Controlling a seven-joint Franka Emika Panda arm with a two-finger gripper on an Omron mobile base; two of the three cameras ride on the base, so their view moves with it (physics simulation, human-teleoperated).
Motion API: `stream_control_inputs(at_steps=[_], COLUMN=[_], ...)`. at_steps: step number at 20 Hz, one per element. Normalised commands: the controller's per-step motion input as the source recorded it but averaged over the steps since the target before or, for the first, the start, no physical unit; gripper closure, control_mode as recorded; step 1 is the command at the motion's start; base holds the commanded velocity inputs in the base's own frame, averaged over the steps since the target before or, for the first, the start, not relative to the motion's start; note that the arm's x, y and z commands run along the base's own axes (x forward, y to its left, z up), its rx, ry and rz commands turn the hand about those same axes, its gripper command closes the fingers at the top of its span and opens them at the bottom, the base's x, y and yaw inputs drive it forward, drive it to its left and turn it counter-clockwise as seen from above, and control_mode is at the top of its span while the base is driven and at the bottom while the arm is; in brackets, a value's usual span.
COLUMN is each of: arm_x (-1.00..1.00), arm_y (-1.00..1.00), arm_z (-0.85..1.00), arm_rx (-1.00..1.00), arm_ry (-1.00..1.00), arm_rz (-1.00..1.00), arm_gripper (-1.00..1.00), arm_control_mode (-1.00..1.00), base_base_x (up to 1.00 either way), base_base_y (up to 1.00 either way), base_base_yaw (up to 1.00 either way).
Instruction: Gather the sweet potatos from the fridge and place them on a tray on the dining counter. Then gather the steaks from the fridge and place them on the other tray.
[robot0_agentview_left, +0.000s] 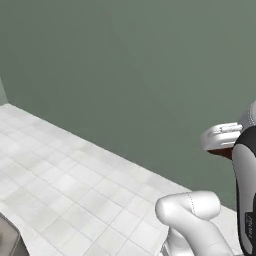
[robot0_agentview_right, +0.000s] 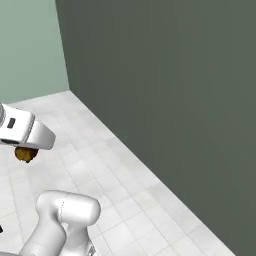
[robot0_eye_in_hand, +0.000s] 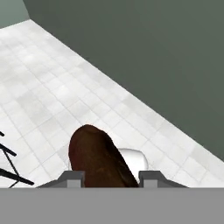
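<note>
Item: one sweet potato (robot0_eye_in_hand: 99, 159), dark red-brown oblong, clamped between the fingers of the gripper (robot0_eye_in_hand: 110, 177), carried above white tiled floor (robot0_agentview_left: 75, 185) beside a grey-green wall (robot0_agentview_right: 175, 75). In the right base view the lump (robot0_agentview_right: 25, 154) hung under the hand at 9 o'clock. Status, judged: fetching was done for this piece and placing on a tray remained, as did the steaks. Fridge, trays, counter: not recorded.

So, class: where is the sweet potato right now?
The sweet potato sits clamped in the gripper, carried above the white tiled floor beside the grey-green wall.
</note>
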Motion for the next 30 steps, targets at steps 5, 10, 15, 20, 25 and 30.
stream_control_inputs(at_steps=[5, 10, 15, 20, 25, 30], arm_x=[0.00, 0.00, 0.00, 0.00, 0.00, 0.00], arm_y=[0.00, 0.00, 0.00, 0.00, 0.00, 0.00], arm_z=[0.00, 0.00, 0.00, 0.00, 0.00, 0.00], arm_rx=[0.00, 0.00, 0.00, 0.00, 0.00, 0.00], arm_ry=[0.00, 0.00, 0.00, 0.00, 0.00, 0.00], arm_rz=[0.00, 0.00, 0.00, 0.00, 0.00, 0.00], arm_gripper=[1.00, 1.00, 1.00, 1.00, 1.00, 1.00], arm_control_mode=[1.00, 1.00, 1.00, 1.00, 1.00, 1.00], base_base_x=[1.00, 1.00, 1.00, 1.00, 1.00, 1.00], base_base_y=[-0.04, -0.11, -0.52, -0.20, -0.12, -0.10], base_base_yaw=[0.51, 0.50, 0.41, 0.50, 0.52, 0.52])
